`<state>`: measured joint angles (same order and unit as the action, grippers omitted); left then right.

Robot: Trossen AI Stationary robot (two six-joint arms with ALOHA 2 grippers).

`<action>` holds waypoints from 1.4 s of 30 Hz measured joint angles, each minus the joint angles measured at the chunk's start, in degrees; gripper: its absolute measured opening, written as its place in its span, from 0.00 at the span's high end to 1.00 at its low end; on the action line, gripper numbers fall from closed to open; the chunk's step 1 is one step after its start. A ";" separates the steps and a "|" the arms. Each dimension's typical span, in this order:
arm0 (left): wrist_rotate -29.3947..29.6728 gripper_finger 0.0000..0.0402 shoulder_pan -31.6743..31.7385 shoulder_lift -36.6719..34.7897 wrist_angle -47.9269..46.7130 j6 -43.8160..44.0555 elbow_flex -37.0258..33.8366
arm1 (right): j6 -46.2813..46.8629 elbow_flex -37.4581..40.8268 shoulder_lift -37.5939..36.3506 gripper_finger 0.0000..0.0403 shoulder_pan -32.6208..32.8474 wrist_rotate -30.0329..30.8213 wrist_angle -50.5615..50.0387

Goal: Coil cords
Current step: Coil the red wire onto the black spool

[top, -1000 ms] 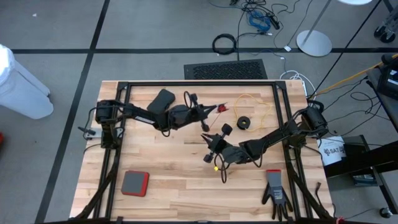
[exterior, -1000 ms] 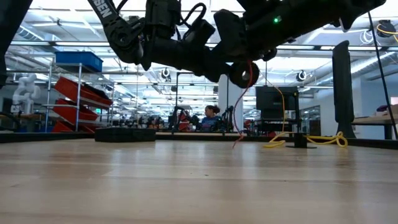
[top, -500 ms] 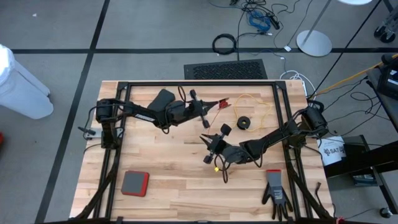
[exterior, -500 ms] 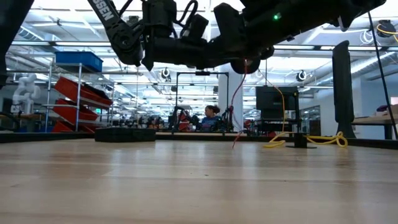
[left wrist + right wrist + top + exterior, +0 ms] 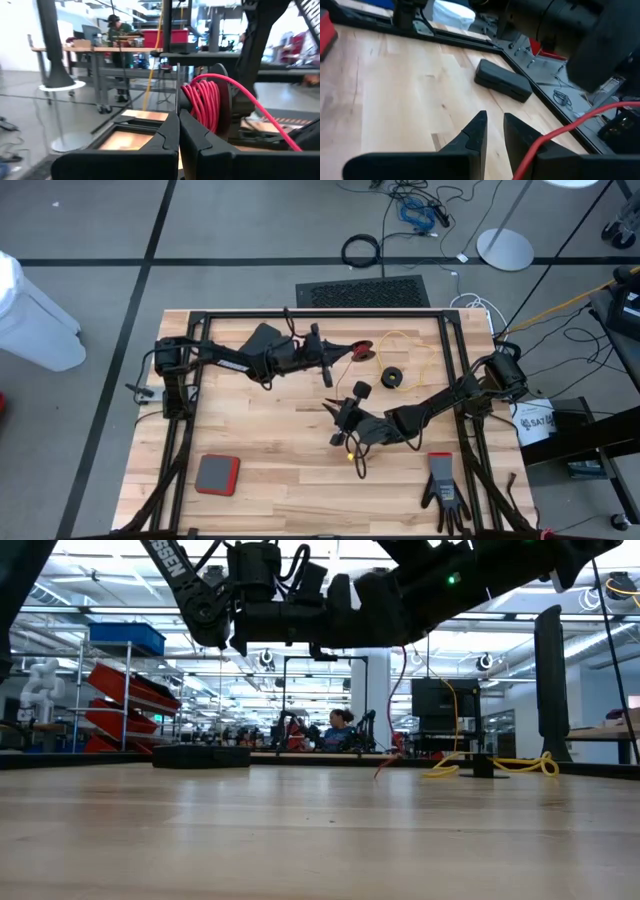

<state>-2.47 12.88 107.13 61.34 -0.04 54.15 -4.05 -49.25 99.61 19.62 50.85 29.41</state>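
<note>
Left gripper (image 5: 178,117): fingers together, apparently pinching the near rim of the reel (image 5: 226,100). The red cord (image 5: 200,102) is wound on the reel just beyond the fingertips. This gripper has raised the reel slightly.

Right gripper: its fingers have just parted slightly. The loose red strand runs beside one finger, not between them. Treat the strand as released; expect no guiding tension for further winding.

A second reel (image 5: 392,378), trailing yellow cord, lies beyond the right gripper, untouched.
</note>
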 joint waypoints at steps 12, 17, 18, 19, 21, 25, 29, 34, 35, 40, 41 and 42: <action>-6.06 1.00 0.67 0.02 2.94 8.78 0.04 | 1.52 0.00 0.00 0.87 -0.87 0.25 -5.18; -7.98 1.00 0.73 0.04 4.35 11.87 0.04 | 6.34 0.00 0.50 0.88 -2.25 0.39 -10.15; -8.57 1.00 0.73 0.04 4.46 12.57 0.04 | 6.68 0.00 0.83 0.89 -2.50 0.39 -10.85; -9.30 1.00 0.83 0.04 4.41 13.17 0.04 | 6.79 0.02 1.27 0.90 -2.71 0.46 -11.25; -11.07 1.00 1.11 0.04 4.34 14.55 0.04 | 6.79 0.00 2.07 0.94 -2.91 0.29 -11.09; -14.73 1.00 2.15 0.04 4.31 17.74 0.04 | 6.09 0.00 3.55 0.99 -3.10 0.29 -11.21; -19.24 1.00 3.21 0.04 4.62 21.75 0.04 | 6.68 -0.02 3.54 1.00 -3.17 2.70 -13.96; -24.18 1.00 4.15 0.04 5.85 24.81 0.04 | 7.21 -0.02 3.54 1.00 -3.17 4.24 -16.88; -24.57 1.00 4.34 0.04 5.71 24.75 0.04 | 7.20 -0.02 3.54 1.00 -3.14 4.25 -17.14; -25.91 1.00 4.84 0.04 5.17 23.20 0.04 | 5.39 -0.02 3.52 0.95 -1.02 4.90 -16.96; -26.08 1.00 4.87 0.04 5.06 22.81 0.04 | 5.24 -0.02 3.41 0.93 -0.56 5.47 -16.90; -26.21 1.00 4.88 0.04 4.89 22.15 0.04 | 5.22 -0.02 3.35 0.91 -0.12 6.32 -16.91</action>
<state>-28.68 17.76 107.18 66.22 22.11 54.19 1.17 -49.28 102.96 19.50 57.17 12.51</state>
